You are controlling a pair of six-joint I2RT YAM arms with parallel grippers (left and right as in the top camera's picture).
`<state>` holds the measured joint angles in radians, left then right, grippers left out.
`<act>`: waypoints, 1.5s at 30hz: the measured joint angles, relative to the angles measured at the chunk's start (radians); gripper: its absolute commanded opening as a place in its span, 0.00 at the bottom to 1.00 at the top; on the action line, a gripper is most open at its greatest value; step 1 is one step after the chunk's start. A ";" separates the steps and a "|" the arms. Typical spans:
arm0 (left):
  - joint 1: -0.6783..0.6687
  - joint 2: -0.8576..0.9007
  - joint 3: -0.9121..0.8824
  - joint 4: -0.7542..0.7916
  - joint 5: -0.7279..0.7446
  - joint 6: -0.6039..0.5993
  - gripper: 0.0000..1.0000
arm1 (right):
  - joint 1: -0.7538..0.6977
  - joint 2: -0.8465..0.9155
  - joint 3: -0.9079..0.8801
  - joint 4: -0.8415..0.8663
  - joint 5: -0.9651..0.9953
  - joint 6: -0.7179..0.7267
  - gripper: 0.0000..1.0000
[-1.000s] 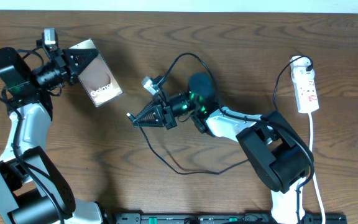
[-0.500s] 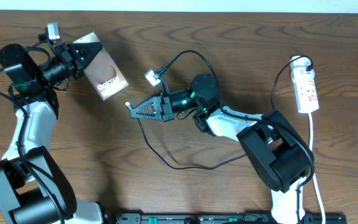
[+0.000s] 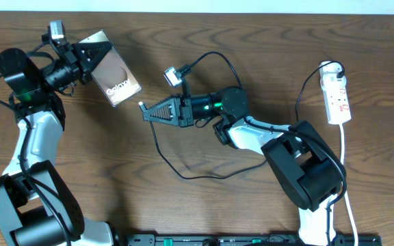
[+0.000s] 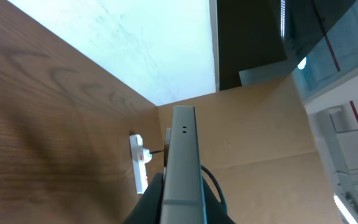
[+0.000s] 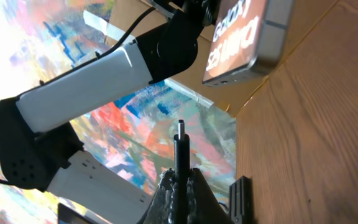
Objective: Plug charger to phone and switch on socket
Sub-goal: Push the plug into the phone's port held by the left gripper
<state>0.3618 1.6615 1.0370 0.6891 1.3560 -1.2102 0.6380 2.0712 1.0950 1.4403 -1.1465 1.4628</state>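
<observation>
Overhead, the left tool [image 3: 96,56] is clenched on one end of the phone [image 3: 118,78]. It holds the phone above the counter [image 3: 265,48], brown face and white lettering turned up and free end pointing toward the right tool [image 3: 148,113].

In the right wrist view, that tool is clenched on the charger [image 5: 180,152] just behind its plug. The narrow tip sticks out past the fingers and is aimed toward the phone's end, near it but not touching. Overhead, the black cable trails from the right tool in a loose loop across the counter.

The left wrist view shows the phone edge-on between its tool's fingers. The socket [image 3: 338,96] lies flat at the counter's right side, well apart from both tools, with its white cord running toward the near edge. Whether its switch is on cannot be told.
</observation>
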 measured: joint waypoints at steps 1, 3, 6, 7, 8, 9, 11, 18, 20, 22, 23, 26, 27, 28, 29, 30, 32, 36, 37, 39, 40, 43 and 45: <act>0.000 0.000 0.000 0.000 0.001 -0.007 0.07 | 0.000 0.000 0.000 0.000 0.000 0.004 0.01; -0.003 0.000 0.000 0.000 0.002 -0.018 0.07 | 0.000 0.000 0.000 0.000 0.000 0.011 0.01; -0.012 0.000 0.000 0.003 0.003 -0.025 0.07 | 0.000 0.000 0.000 0.000 0.000 0.018 0.01; -0.018 0.000 0.000 0.009 0.003 -0.026 0.07 | 0.000 0.000 0.000 0.000 0.000 0.021 0.01; -0.024 0.000 0.000 0.022 0.003 -0.028 0.07 | 0.000 0.000 0.000 0.000 0.000 0.023 0.01; -0.031 0.000 0.000 0.036 0.003 -0.028 0.08 | 0.000 0.000 0.000 0.000 0.000 0.025 0.01; -0.044 0.000 0.000 0.060 0.005 -0.028 0.07 | 0.000 0.000 0.000 0.000 0.001 0.025 0.01; -0.068 0.000 0.000 0.070 0.007 -0.031 0.08 | 0.000 0.000 0.000 0.000 0.003 0.029 0.01; -0.068 0.000 0.000 0.071 0.007 -0.043 0.07 | 0.000 0.000 0.000 -0.006 0.003 0.029 0.01; -0.068 0.000 0.000 0.071 0.006 -0.052 0.07 | 0.000 0.000 0.000 -0.024 0.003 0.029 0.01; -0.068 0.000 0.000 0.071 0.007 -0.056 0.07 | 0.000 0.000 0.000 -0.030 0.003 0.029 0.01; -0.068 0.000 0.000 0.071 0.007 -0.069 0.08 | 0.000 0.000 0.000 -0.032 0.003 0.029 0.01; -0.068 0.000 0.000 0.071 0.007 -0.071 0.07 | 0.000 0.000 0.000 -0.033 0.003 0.029 0.01; -0.068 0.000 0.000 0.071 0.007 -0.073 0.08 | 0.000 0.000 0.000 -0.033 0.003 0.029 0.01; -0.068 0.000 0.000 0.071 0.007 -0.073 0.07 | 0.000 0.000 0.000 -0.032 0.003 0.029 0.01; -0.068 0.000 0.000 0.071 0.007 -0.072 0.07 | 0.000 0.000 0.000 -0.031 0.003 0.029 0.01; -0.068 0.000 0.000 0.071 0.007 -0.066 0.07 | 0.000 0.000 0.000 -0.024 0.003 0.029 0.01; -0.068 0.000 0.000 0.071 0.007 -0.060 0.07 | 0.000 0.000 0.000 -0.022 0.003 0.029 0.01; -0.068 0.000 0.000 0.071 0.007 -0.057 0.07 | 0.000 0.000 0.000 -0.022 0.003 0.029 0.01; -0.068 0.000 0.000 0.071 0.007 -0.053 0.07 | 0.000 0.000 0.000 -0.022 0.003 0.029 0.01; -0.068 0.000 0.000 0.071 0.007 -0.050 0.07 | 0.000 0.000 0.000 -0.022 0.003 0.029 0.01; -0.068 0.000 0.000 0.071 0.007 -0.049 0.08 | 0.000 0.000 0.000 -0.022 0.003 0.029 0.01; -0.068 0.000 0.000 0.071 0.007 -0.049 0.07 | 0.000 0.000 0.000 -0.022 0.003 0.029 0.01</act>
<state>0.2943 1.6615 1.0374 0.7597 1.3628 -1.2594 0.6380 2.0712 1.0950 1.4181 -1.1439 1.4914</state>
